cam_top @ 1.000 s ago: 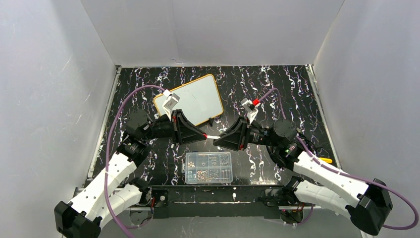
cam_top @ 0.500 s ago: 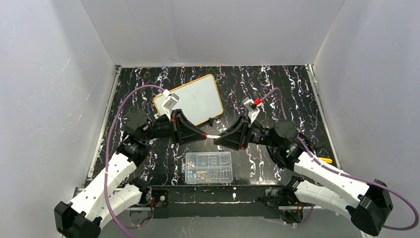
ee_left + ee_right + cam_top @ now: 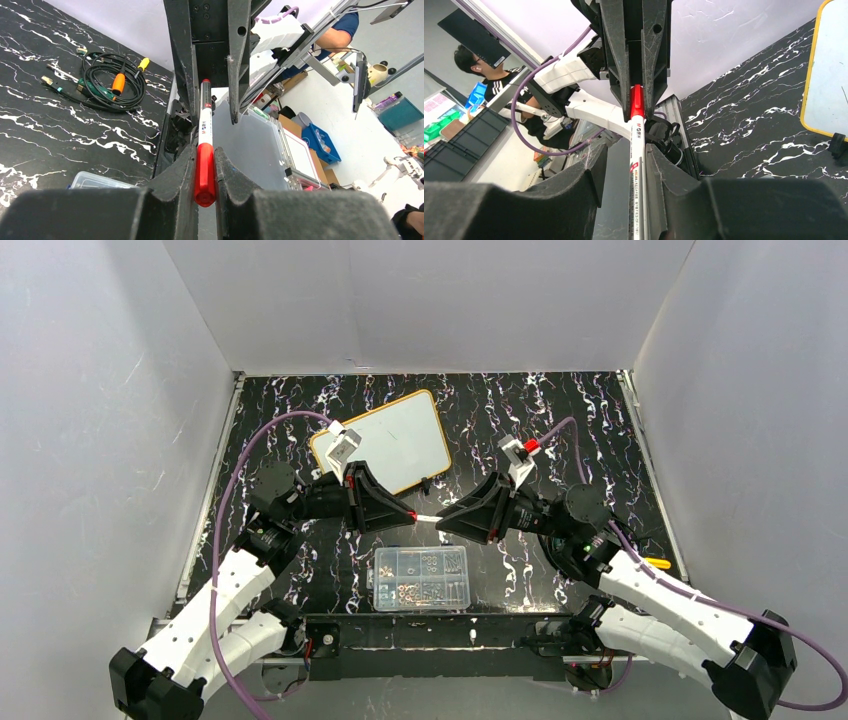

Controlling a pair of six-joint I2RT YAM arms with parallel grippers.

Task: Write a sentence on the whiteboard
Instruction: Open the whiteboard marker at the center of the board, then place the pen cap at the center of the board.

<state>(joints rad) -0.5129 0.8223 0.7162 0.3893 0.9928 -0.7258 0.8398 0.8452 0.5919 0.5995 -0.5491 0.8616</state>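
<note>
marker (image 3: 428,517): long axis left-right, between arms | left jaws: clamped on red cap (image 3: 204,175) | right jaws: apart around barrel (image 3: 636,165) | whiteboard (image 3: 395,440): far-left, nearer left arm

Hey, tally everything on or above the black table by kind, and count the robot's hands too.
Whiteboard: 1
Marker: 1
Clear compartment box: 1
Hands: 2, left hand and right hand
Total: 5

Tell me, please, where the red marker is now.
In the top view, the marker is in the air at the centre, spanning from the left hand to the right hand, just beyond the clear compartment box.
</note>
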